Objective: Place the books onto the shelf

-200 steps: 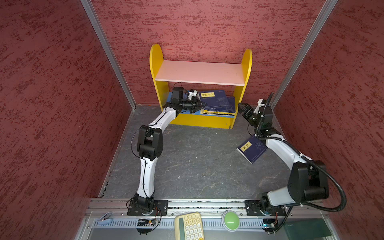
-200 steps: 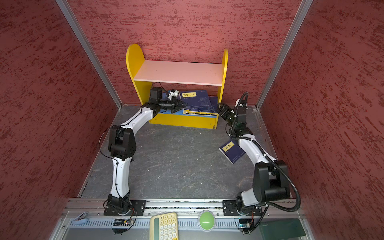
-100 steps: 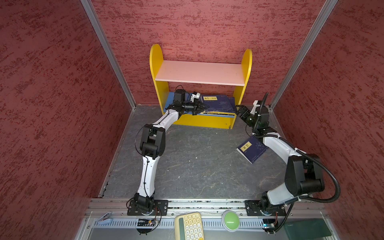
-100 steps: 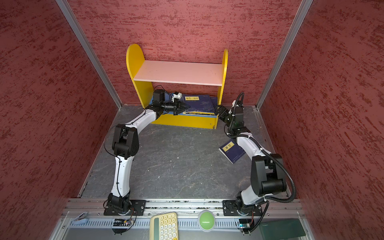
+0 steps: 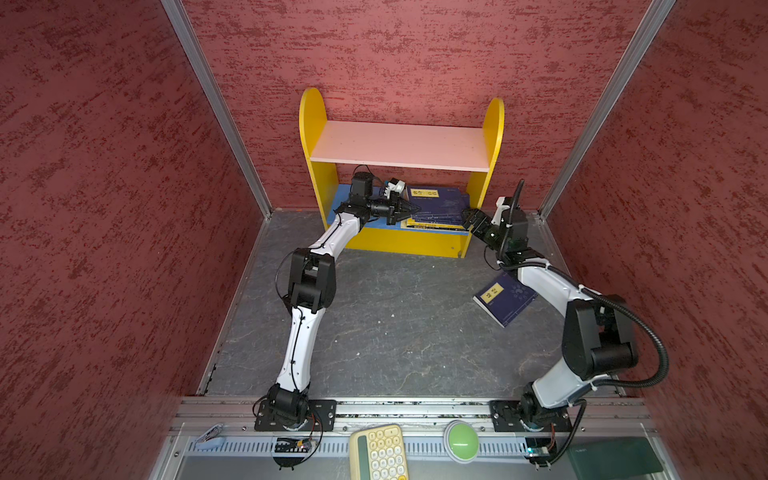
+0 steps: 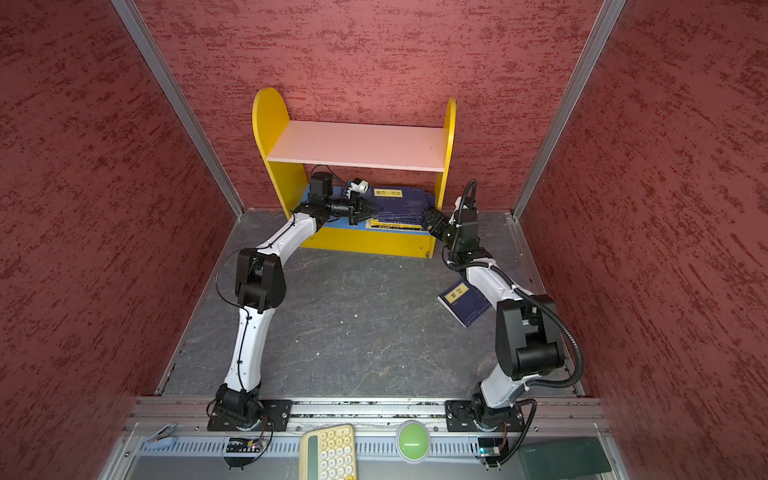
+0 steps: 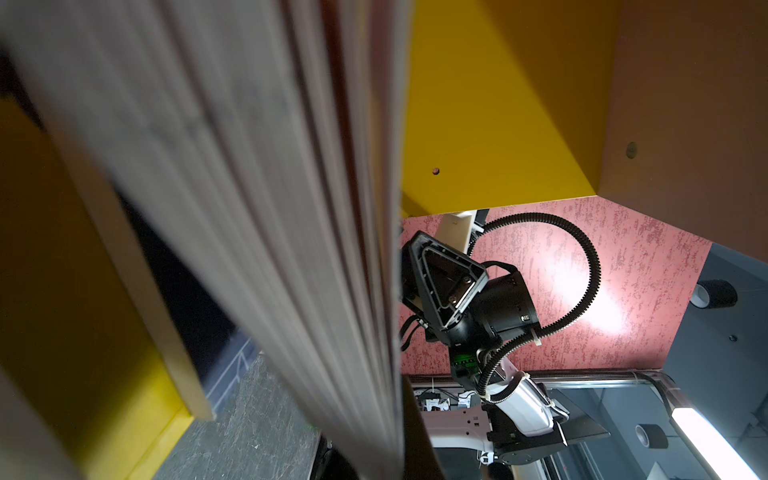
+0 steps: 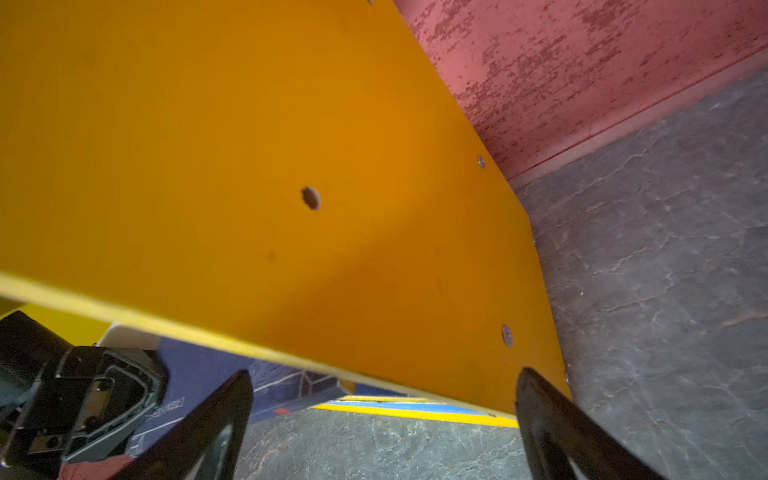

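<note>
Under the pink upper board [image 5: 399, 145] of the shelf [image 5: 311, 124], in both top views, a stack of books [image 5: 440, 203] lies flat on the blue lower board [image 5: 337, 198], crowded toward the shelf's right side with a navy cover uppermost. Left gripper [image 5: 409, 210]: jaws closed to a point, tip at the stack's left edge. This is judged a nudging or squaring contact, as a closed tip suits pushing; whether a cover is pinched cannot be told. Left arm: elbow raised in front of the shelf, forearm reaching low over the yellow front base [image 5: 395, 243], wrist about level. Right gripper [image 5: 471, 218]: jaws wide, empty, just off the shelf's right front corner. One navy book [image 5: 505, 297] lies flat on the floor [image 5: 395, 332], well in front of the shelf toward its right, not yet shelved. Left wrist view: blurred page edges [image 7: 249, 208] fill much of the frame's left half close to the lens; its own fingers are not visible. Right wrist view: both fingers [image 8: 199, 432] are spread with nothing between them, facing the outer face of the shelf's yellow side. This is judged a waiting or bracing pose.
</note>
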`<state>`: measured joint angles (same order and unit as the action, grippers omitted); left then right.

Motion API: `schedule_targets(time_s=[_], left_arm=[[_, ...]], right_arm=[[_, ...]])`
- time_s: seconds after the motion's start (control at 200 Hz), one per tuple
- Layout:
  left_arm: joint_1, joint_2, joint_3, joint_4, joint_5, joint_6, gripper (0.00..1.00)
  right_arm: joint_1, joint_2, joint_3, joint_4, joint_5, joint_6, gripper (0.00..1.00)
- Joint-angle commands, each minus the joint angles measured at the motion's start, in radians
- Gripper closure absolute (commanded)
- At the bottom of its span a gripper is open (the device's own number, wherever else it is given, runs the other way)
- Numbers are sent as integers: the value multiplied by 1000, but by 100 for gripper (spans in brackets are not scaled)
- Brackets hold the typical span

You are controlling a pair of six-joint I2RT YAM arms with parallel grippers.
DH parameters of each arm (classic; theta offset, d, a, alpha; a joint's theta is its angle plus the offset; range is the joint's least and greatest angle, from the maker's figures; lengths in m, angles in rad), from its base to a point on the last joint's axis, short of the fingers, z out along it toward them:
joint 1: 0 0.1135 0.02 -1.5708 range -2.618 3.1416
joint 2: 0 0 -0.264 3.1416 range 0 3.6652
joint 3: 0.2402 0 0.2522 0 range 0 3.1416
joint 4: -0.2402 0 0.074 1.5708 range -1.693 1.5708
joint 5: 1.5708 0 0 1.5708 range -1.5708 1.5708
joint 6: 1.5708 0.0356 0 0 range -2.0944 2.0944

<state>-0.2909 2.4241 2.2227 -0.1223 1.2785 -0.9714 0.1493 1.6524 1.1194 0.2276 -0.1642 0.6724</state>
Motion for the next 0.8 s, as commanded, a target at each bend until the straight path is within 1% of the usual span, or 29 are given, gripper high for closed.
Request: schedule_targets(time_s=[0.0, 0.105, 0.476, 0.651, 0.792], left_arm=[[4, 31, 51, -23, 29, 35, 93], [5, 49, 76, -47, 12, 43, 92], [-20, 89, 167, -267, -95, 189, 91], [-25, 105, 185, -283, -143, 193, 91], [-25, 115, 198, -299, -175, 196, 91]], right_arm=[[10, 26, 48, 13, 43, -16, 1], [14, 46, 64, 19, 58, -5, 1], [19, 82, 59, 67, 52, 74, 1], [22, 92, 57, 90, 40, 102, 1], [29, 117, 69, 74, 34, 90, 1]])
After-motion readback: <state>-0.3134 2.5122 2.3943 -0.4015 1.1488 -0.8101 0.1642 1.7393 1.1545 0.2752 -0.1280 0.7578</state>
